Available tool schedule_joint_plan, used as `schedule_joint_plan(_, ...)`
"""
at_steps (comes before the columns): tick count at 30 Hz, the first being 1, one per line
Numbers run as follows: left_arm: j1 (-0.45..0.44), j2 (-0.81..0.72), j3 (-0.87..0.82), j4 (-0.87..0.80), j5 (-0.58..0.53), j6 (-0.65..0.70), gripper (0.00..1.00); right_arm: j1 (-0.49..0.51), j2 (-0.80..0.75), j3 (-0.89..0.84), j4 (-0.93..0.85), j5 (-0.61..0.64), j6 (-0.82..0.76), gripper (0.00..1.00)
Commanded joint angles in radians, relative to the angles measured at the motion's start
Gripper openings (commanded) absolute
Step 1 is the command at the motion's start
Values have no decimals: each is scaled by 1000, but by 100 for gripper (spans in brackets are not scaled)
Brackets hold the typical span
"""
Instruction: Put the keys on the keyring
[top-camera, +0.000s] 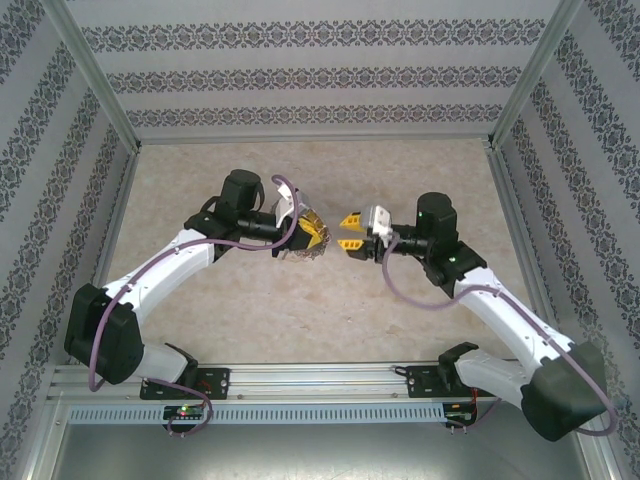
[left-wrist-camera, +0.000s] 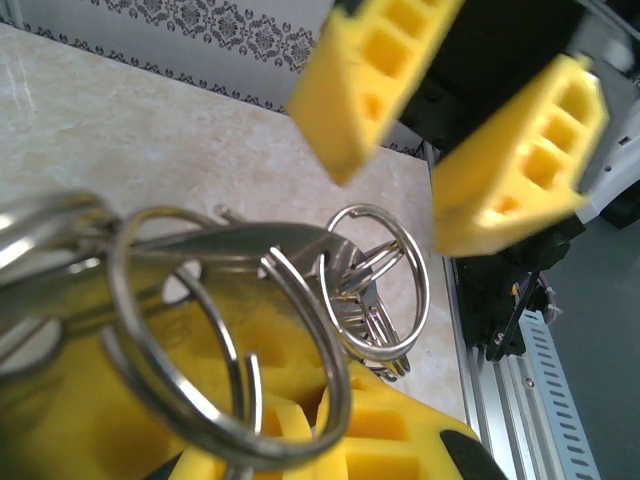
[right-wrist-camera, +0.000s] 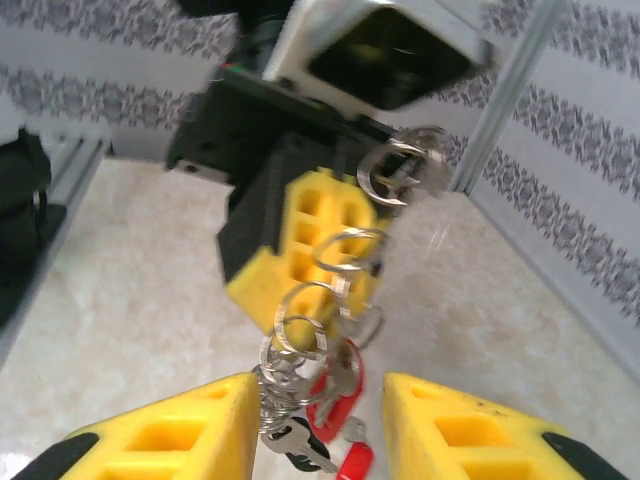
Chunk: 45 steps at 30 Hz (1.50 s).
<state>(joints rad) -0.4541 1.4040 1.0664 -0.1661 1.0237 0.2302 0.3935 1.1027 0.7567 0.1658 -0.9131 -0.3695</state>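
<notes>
Top external: the two arms meet above the middle of the bench (top-camera: 330, 330). The left fingers (top-camera: 312, 232) are closed on the keyring (top-camera: 298, 252), which shows as a silvery tangle of rings just below the yellow pads. The right fingers (top-camera: 352, 240) point at them from just beside, standing apart with nothing between them. The keys are too small to make out here.

Left wrist: the left fingers (left-wrist-camera: 380, 430) lie at the bottom of the picture, pressed together, with the keyring (left-wrist-camera: 345, 275) running out from them over the pads. It is a curved metal band with wire rings through its holes, large and blurred close to the lens and smaller farther out, held up off the bench (left-wrist-camera: 150, 130). Beyond the end ring, the right fingers (left-wrist-camera: 520, 160) hang in the upper part of the picture with an open gap between them, not touching the rings.

Right wrist: the right fingers (right-wrist-camera: 170, 440) sit at the bottom corners, well parted. The keyring (right-wrist-camera: 300, 320) hangs as a string of rings from the left fingers (right-wrist-camera: 310, 230) down into that gap. The keys (right-wrist-camera: 340, 410), with red heads, dangle at its lower end between the two yellow pads. Whether the pads touch them cannot be told. The bench (right-wrist-camera: 130, 300) lies below, blurred.
</notes>
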Motion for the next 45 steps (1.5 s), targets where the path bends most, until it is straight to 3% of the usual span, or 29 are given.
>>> schedule_joint_plan(1, 25, -41, 7, 100, 41, -31, 0, -22, 72, 23, 140, -93, 389, 38)
schedule_joint_plan(4, 52, -37, -3, 155, 45, -86, 0, 3, 80, -16, 193, -91, 462, 38)
schedule_joint_plan(11, 54, -34, -9, 150, 45, -52, 0, 21, 124, -39, 271, -69, 629, 38)
schedule_joint_plan(28, 54, -46, -35, 123, 47, -5, 0, 48, 190, 36, 273, -185, 667, 34)
schedule_joint_plan(38, 53, -50, -40, 125, 53, 1, 0, 59, 236, 70, 272, -190, 690, 27)
schedule_joint_plan(45, 53, -53, -46, 124, 49, 3, 0, 56, 235, 68, 274, -203, 693, 8)
